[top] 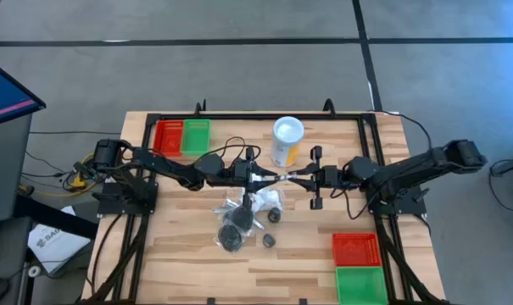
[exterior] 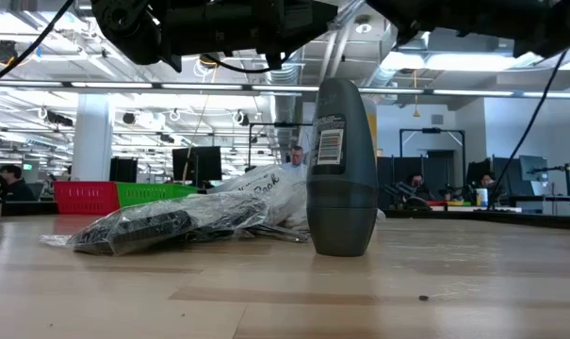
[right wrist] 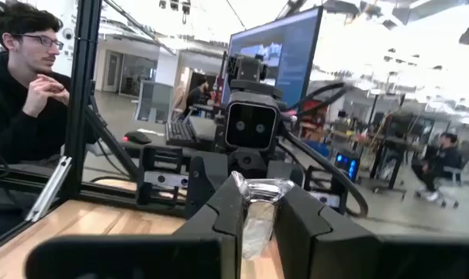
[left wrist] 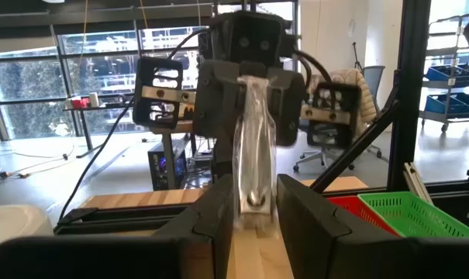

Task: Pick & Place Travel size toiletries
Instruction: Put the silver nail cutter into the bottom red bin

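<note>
Above the table's middle, a silvery tube in clear wrap (top: 281,176) spans level between my two grippers, which face each other. My right gripper (right wrist: 259,213) is shut on one end. My left gripper (left wrist: 255,209) stands open, its fingers close on either side of the other end. On the table below lie more travel size toiletries: a heap of dark pucks in clear wrap and white packets (top: 237,219), seen also in the low view (exterior: 143,226). A small dark bottle (exterior: 341,169) stands upright on its base. My right gripper pinches the tube's wrapped end (right wrist: 257,194) between its two fingers, coming level from the table's right, along the tube. The tube is lifted clear of the table and lies about level. My left gripper's fingers (left wrist: 218,209) flank the tube's capped end (left wrist: 254,198); whether they touch it I cannot tell.
A tall yellow canister with a white lid (top: 287,140) stands just beyond the grippers. Red (top: 169,135) and green (top: 196,135) baskets sit at the far left; red (top: 356,248) and green (top: 361,284) ones at the near right. A person watches from beyond the frame (right wrist: 21,85).
</note>
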Motion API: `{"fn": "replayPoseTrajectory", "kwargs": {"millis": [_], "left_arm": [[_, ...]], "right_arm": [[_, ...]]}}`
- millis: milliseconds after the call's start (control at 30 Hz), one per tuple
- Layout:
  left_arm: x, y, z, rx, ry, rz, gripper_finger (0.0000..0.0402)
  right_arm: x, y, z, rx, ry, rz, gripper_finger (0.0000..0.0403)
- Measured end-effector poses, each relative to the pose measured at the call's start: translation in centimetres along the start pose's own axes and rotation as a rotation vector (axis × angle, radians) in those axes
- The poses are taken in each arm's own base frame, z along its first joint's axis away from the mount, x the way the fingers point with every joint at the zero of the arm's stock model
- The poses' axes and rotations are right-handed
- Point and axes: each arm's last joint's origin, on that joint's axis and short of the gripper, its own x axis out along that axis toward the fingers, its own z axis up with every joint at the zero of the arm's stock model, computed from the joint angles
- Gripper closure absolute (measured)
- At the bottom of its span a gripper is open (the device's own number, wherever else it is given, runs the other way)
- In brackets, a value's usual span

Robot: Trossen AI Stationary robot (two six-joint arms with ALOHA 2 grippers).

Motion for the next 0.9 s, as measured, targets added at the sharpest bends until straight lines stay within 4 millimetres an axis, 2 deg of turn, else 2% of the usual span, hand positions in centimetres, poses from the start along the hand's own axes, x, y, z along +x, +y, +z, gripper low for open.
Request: {"fn": "replayPoseTrajectory", "kwargs": {"millis": [400, 900], "left_arm": [[-0.2, 0.0, -0.4, 0.0, 0.016, -0.001, 0.0309], [-0.2, 0.0, -0.4, 0.0, 0.016, -0.001, 0.0309]], "right_arm": [[-4.6, 0.0, 1.3, 0.225, 0.266, 0.062, 0.0364], [-10.5, 3.3, 1.2, 0.582, 0.622, 0.269, 0.0364]]}}
